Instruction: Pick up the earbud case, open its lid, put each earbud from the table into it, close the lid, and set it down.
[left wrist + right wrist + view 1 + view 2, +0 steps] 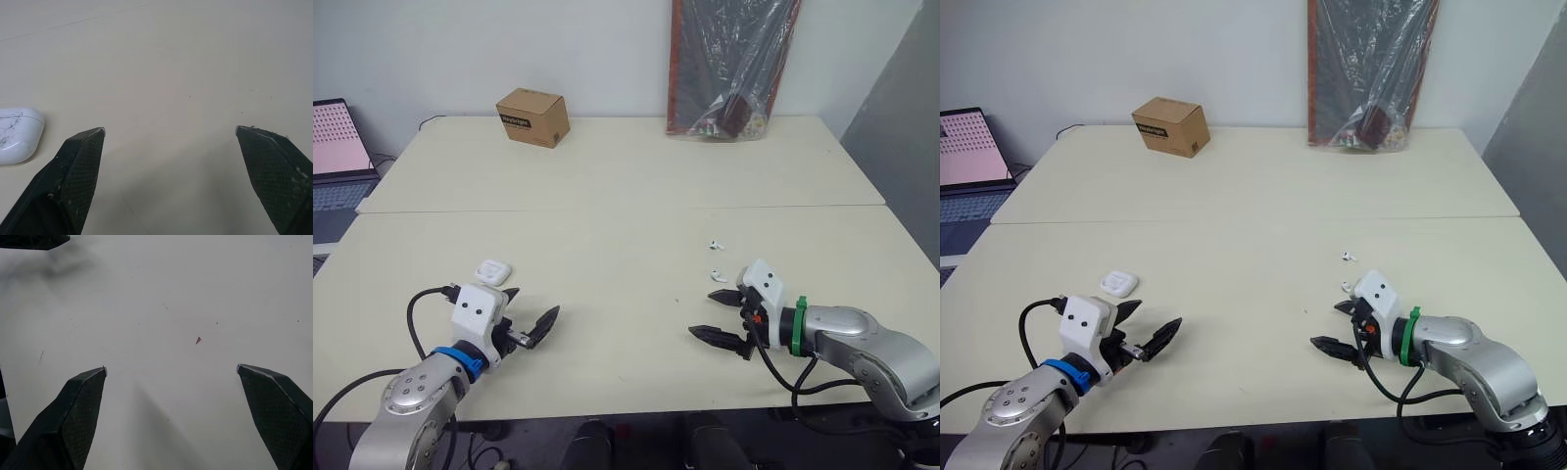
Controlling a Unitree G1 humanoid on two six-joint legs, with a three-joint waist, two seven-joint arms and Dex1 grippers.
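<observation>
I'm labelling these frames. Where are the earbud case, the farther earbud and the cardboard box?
earbud case (493,269), left eye view, middle of its white top.
farther earbud (715,242), left eye view, its white body.
cardboard box (521,124), left eye view, its labelled side face.

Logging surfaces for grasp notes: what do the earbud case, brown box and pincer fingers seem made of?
Earbud case: likely glossy white plastic, given its sheen and fine scuffs. Brown box: matte cardboard, by its dull tan faces. Fingers of the left pincer: black with a fine woven-looking texture, perhaps carbon fibre or moulded plastic.
</observation>
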